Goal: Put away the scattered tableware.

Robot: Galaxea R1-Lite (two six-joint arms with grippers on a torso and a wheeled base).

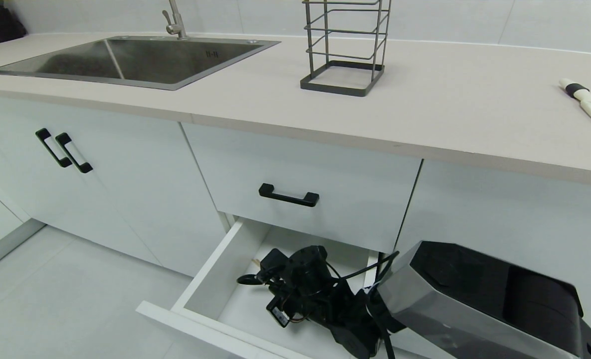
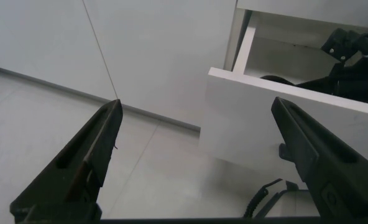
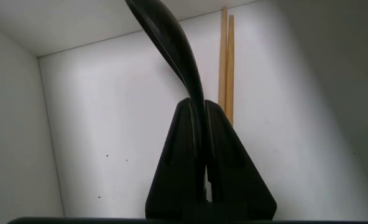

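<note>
Currently our right gripper (image 3: 200, 121) pinches the black spoon (image 3: 170, 46) by its handle inside the drawer (image 1: 206, 269) at 6 o'clock; we judge it light, stiff, slippery. Left gripper (image 2: 196, 107) is spread.

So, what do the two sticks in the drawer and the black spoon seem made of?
Sticks: probably wood or bamboo, matte, by their tan colour. The black spoon in the right hand: likely plastic, smooth with a soft sheen; coated metal possible.
</note>
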